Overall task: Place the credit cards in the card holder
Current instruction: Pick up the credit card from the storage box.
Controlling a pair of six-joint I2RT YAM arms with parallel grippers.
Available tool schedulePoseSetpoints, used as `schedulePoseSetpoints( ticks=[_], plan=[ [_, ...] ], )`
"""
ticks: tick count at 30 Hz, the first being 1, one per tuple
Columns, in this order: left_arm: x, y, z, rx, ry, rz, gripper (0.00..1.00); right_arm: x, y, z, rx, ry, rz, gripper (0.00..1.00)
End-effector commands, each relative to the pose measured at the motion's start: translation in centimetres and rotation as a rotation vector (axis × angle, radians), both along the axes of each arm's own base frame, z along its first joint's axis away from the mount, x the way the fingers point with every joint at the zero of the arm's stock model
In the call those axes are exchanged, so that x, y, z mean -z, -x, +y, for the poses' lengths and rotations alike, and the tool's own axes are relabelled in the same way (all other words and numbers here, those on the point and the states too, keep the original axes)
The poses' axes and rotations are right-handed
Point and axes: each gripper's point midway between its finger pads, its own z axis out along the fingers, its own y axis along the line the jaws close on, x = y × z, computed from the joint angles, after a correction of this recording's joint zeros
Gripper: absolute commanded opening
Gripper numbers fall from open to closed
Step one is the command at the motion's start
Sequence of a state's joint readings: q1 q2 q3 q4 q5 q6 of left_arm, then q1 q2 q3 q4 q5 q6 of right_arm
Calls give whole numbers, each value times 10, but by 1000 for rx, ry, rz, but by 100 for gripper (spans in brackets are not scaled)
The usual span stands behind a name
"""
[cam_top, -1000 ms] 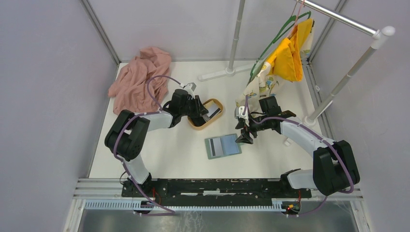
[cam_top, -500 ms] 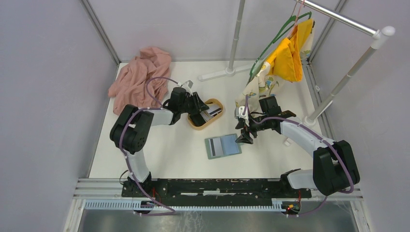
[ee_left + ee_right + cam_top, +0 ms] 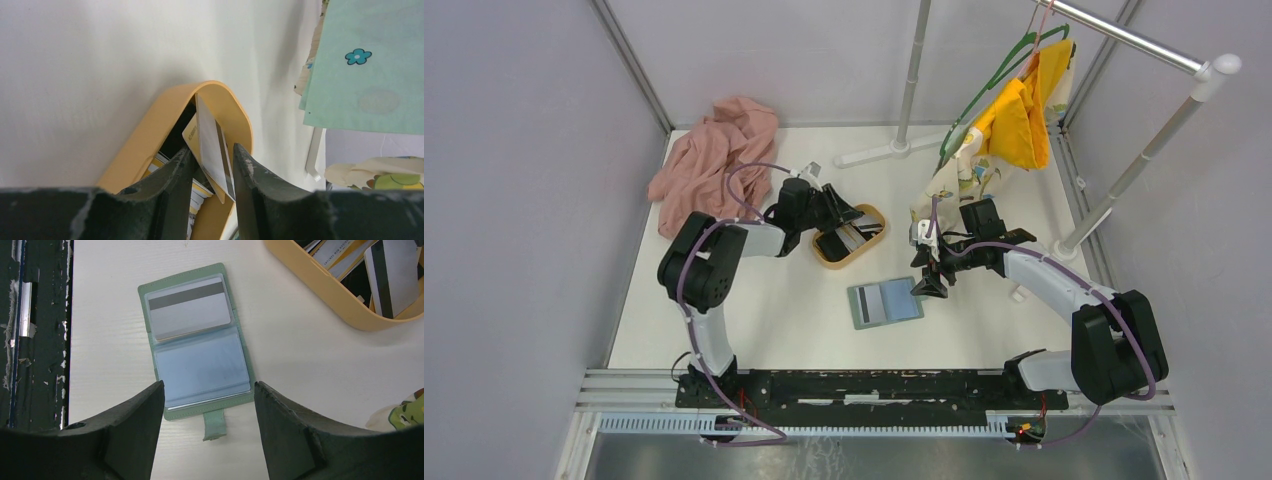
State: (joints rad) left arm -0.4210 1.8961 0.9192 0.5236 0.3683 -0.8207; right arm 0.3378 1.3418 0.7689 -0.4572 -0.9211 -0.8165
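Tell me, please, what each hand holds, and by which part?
The right hand holds nothing. One end of a grey-white card sits between the fingers of the left hand; whether they grip it cannot be told.

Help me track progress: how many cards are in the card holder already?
1: a grey-white, dark-striped card in the open card holder, in the pocket farther from its tab; the other pocket looks empty. More may hide beneath it.

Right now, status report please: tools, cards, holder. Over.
Left tool astride a card in the tray, grip unclear. Right tool open by holder. Holder open, one card slotted. Nothing blocking.
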Motion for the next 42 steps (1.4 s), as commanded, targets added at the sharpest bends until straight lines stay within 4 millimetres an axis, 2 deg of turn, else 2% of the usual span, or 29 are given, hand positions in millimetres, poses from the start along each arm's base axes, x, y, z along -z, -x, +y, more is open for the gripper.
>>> schedulePoseSetpoints(
  ticks=[1, 4, 9, 14, 17, 20, 24, 28, 31, 36, 42],
  plan=[
    [-6, -13, -6, -40, 36, 36, 41, -15, -9, 6, -17, -40, -44, 72],
    [3, -12, -6, -53, 29, 80, 41, -15, -9, 6, -18, -42, -45, 72],
    [5, -14, -9, -76, 34, 98, 38, -15, -9, 6, -17, -42, -45, 72],
    [2, -16, -13, -70, 47, 92, 14, -16, -9, 6, -18, -43, -49, 72],
    [-5, -13, -10, -70, 43, 70, 8, -16, -9, 6, -18, -45, -50, 72],
    [-15, -8, -5, -71, 28, 21, 6, -17, -8, 6, -19, -46, -49, 72],
    [-41, -4, -5, -26, -1, -125, 3, -18, -9, 6, -18, -49, -53, 72],
    [-52, -1, -6, 11, -94, -254, 3, -19, -8, 6, -19, -50, -55, 72],
    [-51, -1, -5, 32, -188, -334, 3, -19, -8, 6, -20, -51, -53, 72],
    [-38, -5, -6, 49, -314, -389, 3, -19, -8, 6, -18, -52, -54, 72],
    [-34, -2, -12, 85, -366, -439, 7, -18, -8, 6, -18, -50, -49, 72]
  ],
)
